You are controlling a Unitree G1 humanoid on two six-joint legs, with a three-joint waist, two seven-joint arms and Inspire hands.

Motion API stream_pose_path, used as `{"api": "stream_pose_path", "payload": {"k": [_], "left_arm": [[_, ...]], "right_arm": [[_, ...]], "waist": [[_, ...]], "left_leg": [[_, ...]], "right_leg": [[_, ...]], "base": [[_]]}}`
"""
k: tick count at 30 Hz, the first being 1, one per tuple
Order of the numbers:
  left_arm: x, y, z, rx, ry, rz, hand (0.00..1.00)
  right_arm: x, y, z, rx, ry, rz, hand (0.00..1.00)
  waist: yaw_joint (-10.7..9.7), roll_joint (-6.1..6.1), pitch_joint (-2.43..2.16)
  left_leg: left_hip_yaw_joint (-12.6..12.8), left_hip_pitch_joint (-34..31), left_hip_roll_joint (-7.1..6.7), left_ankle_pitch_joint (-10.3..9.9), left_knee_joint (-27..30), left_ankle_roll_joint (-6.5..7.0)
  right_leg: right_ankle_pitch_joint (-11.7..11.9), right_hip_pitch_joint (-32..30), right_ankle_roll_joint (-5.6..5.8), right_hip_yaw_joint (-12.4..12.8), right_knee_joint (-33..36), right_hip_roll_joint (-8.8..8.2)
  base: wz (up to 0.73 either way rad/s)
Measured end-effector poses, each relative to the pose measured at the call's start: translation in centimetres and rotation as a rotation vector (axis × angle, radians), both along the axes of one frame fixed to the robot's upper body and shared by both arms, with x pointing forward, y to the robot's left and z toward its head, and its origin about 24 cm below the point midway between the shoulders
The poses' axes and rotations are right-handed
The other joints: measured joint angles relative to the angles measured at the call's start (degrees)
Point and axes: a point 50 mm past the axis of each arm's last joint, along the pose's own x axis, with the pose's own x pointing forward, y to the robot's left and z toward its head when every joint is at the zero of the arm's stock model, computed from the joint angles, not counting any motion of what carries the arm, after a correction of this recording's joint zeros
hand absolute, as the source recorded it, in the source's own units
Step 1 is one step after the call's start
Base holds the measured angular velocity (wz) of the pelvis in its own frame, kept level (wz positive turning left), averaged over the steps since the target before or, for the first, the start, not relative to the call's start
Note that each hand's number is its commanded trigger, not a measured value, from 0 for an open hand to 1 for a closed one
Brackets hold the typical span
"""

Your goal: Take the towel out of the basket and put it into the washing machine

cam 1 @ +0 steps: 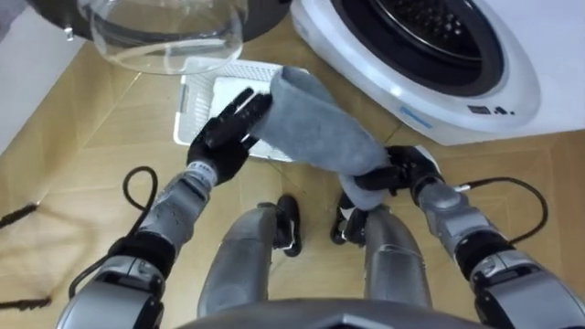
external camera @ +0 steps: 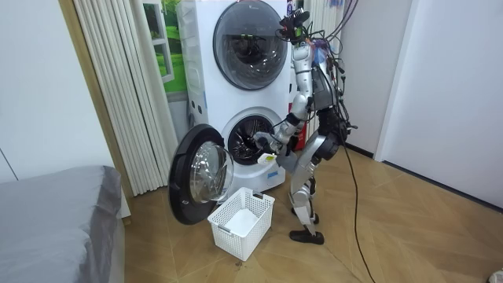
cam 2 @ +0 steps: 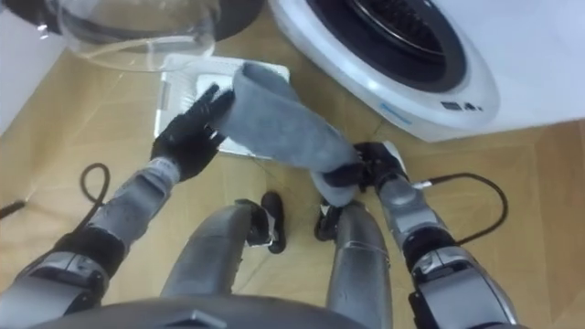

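I count one soft grey cloth towel (cam 1: 315,128) on my feed. Robot hands come to two, both black-fingered: the left robot hand (cam 1: 228,132) and the right robot hand (cam 1: 398,174). There is one white rectangular laundry basket (cam 1: 196,100) of slatted plastic. I make it two white front-loading machines in a single stack: one lower washing machine (cam 1: 439,100) and one upper machine (external camera: 250,35) with a dark round window. Round doors total two as well, and one of them, the lower machine's clear glass door (cam 1: 169,37), stands open. From the room view I add one bed (external camera: 55,212) with a grey cover and one pale pleated curtain (external camera: 126,86).
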Motion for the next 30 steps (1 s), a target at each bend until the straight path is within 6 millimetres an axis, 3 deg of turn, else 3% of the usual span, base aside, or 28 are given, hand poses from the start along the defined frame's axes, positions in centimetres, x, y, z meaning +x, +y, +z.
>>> {"api": "stream_pose_path", "payload": {"k": [6, 11, 16, 23, 30], "left_arm": [[-1.8, 1.5, -1.4, 0.332, 0.104, -0.049, 0.00], [-3.5, 2.6, -2.5, 0.507, 0.171, -0.124, 0.00], [-4.5, 3.4, -3.0, 0.531, 0.213, -0.104, 0.00], [-5.0, 3.8, -3.3, 0.545, 0.235, -0.096, 0.00], [-5.5, 4.1, -3.2, 0.564, 0.231, -0.072, 0.00]], "right_arm": [[0.7, -1.6, 0.4, 0.075, 0.020, -0.099, 1.00], [1.1, -3.3, 0.9, 0.201, 0.004, -0.260, 1.00], [1.6, -4.9, 1.7, 0.232, -0.023, -0.331, 1.00], [2.6, -5.5, 2.7, 0.297, -0.048, -0.379, 1.00], [2.6, -6.8, 3.2, 0.435, -0.097, -0.548, 1.00]], "waist": [[0.3, -0.28, 0.28], [0.8, -1.08, 1.20], [1.7, -1.00, 1.45], [2.3, -0.86, 1.95], [2.2, -0.96, 2.00]], "left_leg": [[-1.4, -0.6, -1.28, 0.6, 0.0, 0.33], [-3.2, -2.7, -1.90, 0.9, 0.4, 0.44], [-3.8, -4.8, -2.22, 0.9, 0.9, 0.49], [-3.9, -5.0, -3.64, 0.7, 1.8, 0.52], [-3.8, -5.4, -4.58, 0.7, 2.3, 0.44]], "right_leg": [[-0.6, 0.0, 0.21, -1.9, 1.0, -1.88], [-0.7, -0.6, 0.30, -4.0, 0.9, -2.59], [-1.0, -2.6, 0.37, -4.5, 2.1, -3.00], [-3.6, -3.6, 0.30, -4.3, 5.7, -5.21], [-4.8, -4.8, 0.14, -4.0, 8.1, -6.68]], "base": [[0.17], [0.19], [0.09], [0.14], [0.08]]}}
